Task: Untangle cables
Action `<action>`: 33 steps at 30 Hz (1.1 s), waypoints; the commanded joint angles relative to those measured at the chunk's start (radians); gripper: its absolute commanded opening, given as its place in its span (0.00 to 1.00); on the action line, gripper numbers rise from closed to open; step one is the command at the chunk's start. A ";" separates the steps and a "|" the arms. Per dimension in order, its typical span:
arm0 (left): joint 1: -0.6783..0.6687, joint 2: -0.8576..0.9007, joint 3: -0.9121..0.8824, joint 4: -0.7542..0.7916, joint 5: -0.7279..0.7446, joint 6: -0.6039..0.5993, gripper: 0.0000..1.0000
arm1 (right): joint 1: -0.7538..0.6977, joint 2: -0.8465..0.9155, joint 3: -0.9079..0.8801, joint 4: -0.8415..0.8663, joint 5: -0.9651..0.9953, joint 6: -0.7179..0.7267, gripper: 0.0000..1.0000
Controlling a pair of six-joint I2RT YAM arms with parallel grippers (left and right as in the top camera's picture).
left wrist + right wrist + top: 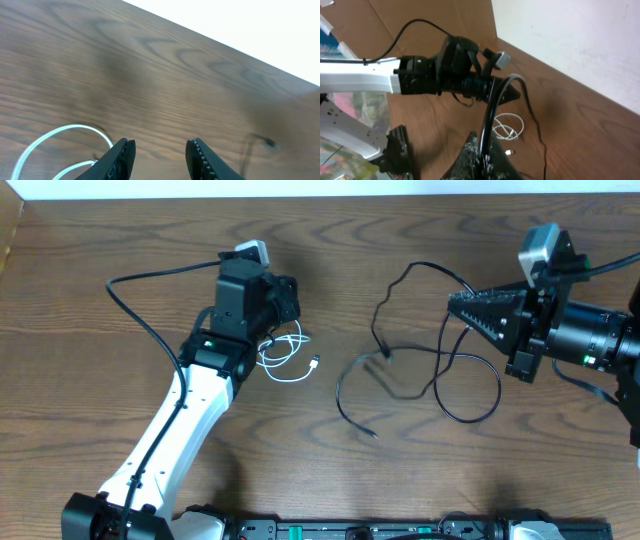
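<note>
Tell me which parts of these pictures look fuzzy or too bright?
Overhead: mostly sharp, but the black cord smears into a grey blur near its middle. Left wrist: the grain of the table looks soft, and the top right corner is washed out white. Right wrist: the black cord is a thick fuzzy streak near the lens, with a bright wall behind.

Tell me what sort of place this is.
Probably a robotics lab bench: a left arm and right arm reach over a wood-grain table, a black cable and white cable are spread over it, and cardboard sits beside a plain white wall.
</note>
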 commanded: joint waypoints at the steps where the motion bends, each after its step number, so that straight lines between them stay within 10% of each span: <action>1: -0.019 0.004 0.002 -0.011 0.253 -0.032 0.38 | -0.002 -0.006 0.009 -0.008 -0.177 -0.113 0.01; 10: -0.144 0.004 0.002 -0.041 0.666 0.227 0.23 | -0.002 -0.006 0.008 0.055 -0.105 -0.111 0.01; 15: -0.180 0.004 0.002 -0.048 0.667 0.245 0.24 | -0.001 -0.006 0.009 0.055 -0.123 -0.089 0.01; 20: -0.180 0.004 0.002 -0.169 0.666 0.246 0.52 | -0.001 -0.006 0.008 0.050 -0.122 -0.089 0.01; 33: -0.180 0.005 0.002 -0.345 0.325 0.227 0.53 | -0.001 -0.006 0.008 0.033 -0.122 -0.089 0.01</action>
